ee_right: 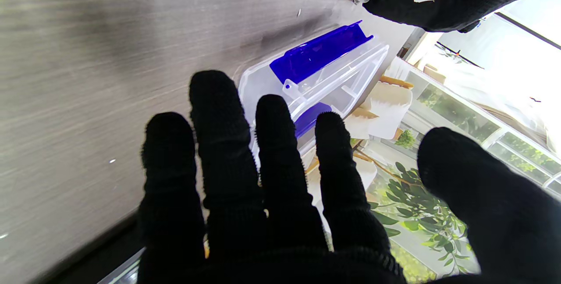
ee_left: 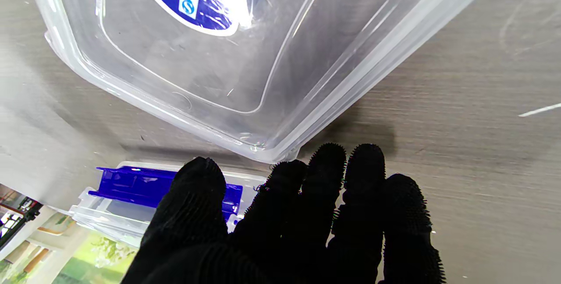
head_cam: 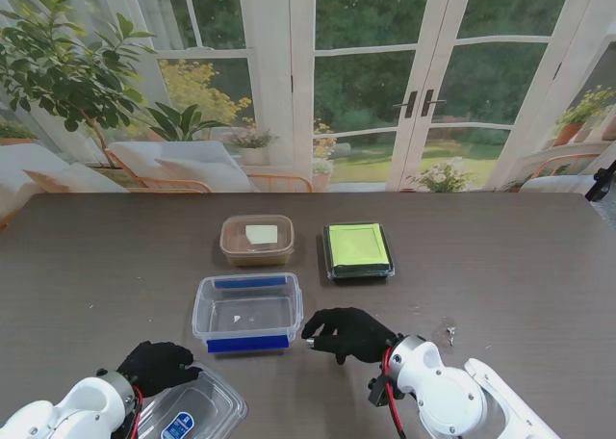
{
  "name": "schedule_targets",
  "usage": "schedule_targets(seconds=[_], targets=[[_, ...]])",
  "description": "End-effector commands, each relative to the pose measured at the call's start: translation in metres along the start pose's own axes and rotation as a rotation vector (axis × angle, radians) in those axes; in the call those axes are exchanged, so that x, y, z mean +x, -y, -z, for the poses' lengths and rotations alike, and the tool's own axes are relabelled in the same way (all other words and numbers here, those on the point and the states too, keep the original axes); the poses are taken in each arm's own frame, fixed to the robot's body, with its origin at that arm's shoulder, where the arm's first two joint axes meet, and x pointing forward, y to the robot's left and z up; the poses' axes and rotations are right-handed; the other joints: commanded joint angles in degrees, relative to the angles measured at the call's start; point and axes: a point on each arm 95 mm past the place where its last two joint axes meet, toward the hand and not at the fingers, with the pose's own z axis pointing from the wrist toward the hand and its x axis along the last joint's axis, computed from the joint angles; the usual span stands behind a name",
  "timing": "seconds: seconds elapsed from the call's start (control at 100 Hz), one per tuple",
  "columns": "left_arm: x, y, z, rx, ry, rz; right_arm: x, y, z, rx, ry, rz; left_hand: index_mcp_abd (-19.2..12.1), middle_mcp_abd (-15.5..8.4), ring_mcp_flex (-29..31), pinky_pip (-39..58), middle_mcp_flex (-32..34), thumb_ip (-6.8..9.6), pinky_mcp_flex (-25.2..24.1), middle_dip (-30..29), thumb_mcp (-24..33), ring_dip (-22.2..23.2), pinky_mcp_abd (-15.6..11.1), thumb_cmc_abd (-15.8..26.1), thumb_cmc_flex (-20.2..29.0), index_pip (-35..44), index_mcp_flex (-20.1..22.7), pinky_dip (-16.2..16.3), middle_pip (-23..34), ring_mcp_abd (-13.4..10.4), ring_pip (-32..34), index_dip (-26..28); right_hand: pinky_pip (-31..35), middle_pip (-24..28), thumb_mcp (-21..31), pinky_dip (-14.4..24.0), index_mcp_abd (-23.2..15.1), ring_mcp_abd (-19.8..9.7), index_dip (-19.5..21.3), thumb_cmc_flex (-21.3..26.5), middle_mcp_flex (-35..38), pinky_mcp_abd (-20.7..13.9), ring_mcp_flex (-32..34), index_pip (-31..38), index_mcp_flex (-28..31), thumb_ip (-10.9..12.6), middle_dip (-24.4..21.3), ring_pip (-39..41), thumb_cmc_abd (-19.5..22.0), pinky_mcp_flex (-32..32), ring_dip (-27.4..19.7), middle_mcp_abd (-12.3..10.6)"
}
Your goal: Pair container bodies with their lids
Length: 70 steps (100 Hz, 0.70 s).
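A clear tub with blue clips (head_cam: 247, 312) stands open in the middle of the table. Its clear lid with a blue label (head_cam: 188, 415) lies nearer to me on the left. My left hand (head_cam: 157, 365) rests at the lid's far corner with fingers stretched out, holding nothing; the left wrist view shows the fingertips (ee_left: 328, 161) just short of the lid (ee_left: 197, 78). Just right of the tub, my right hand (head_cam: 346, 333) is open, its fingers (ee_right: 271, 143) spread toward the tub (ee_right: 263, 82). Farther off sit a lidded brown tub (head_cam: 257, 240) and a green-lidded black box (head_cam: 357, 249).
A small metallic bit (head_cam: 449, 333) lies on the dark wooden table (head_cam: 520, 275) to the right of my right hand. Glass doors and plants stand beyond the table's far edge.
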Motion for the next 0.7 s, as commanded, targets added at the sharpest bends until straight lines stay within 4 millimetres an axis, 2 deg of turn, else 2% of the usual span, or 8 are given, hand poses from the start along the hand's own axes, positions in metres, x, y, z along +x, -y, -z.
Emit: schedule_targets(seconds=[0.0,0.36,0.69], targets=[[0.003,-0.008,-0.001,-0.041,-0.013,0.012,-0.001,0.006,0.001,0.023,0.002,-0.007,-1.22,1.03,0.48,1.84,1.51,1.44,-0.56,1.05,-1.25,0.24,-0.98,2.53,0.59,-0.01,0.82,0.29,0.06,1.63,0.51,0.18,2.43,-0.01,-1.35,-0.28,-0.05,0.33,-0.85,-1.63,1.31,1.49,1.07,-0.04,0.59,1.37,0.84,0.46,0.88,-2.61,0.2,0.86],[0.014,-0.004,-0.012,-0.047,-0.064,0.021,-0.001,0.007,0.002,0.03,-0.007,-0.007,-1.32,0.93,0.37,0.43,1.34,1.5,-0.9,0.44,-1.23,-0.42,-0.82,2.62,0.77,-0.07,0.72,-0.53,-0.65,1.47,-0.69,0.24,2.48,0.01,-1.34,-0.35,-0.18,0.41,-0.89,-1.53,1.4,1.5,1.19,0.1,0.98,1.36,0.86,0.57,0.91,-2.63,0.23,0.96],[0.018,0.006,-0.012,0.015,-0.094,0.015,0.01,0.022,0.003,0.086,-0.069,0.051,-1.74,0.92,0.84,0.43,1.86,1.54,-0.75,0.38,-1.16,-0.4,-0.6,2.56,0.97,0.34,1.27,-0.64,-0.41,1.63,-0.62,0.52,3.26,-0.04,1.13,-0.39,-2.79,0.19,-1.29,0.19,3.77,1.82,3.58,-0.45,2.5,1.96,0.92,1.9,0.55,-0.76,0.65,0.74]])
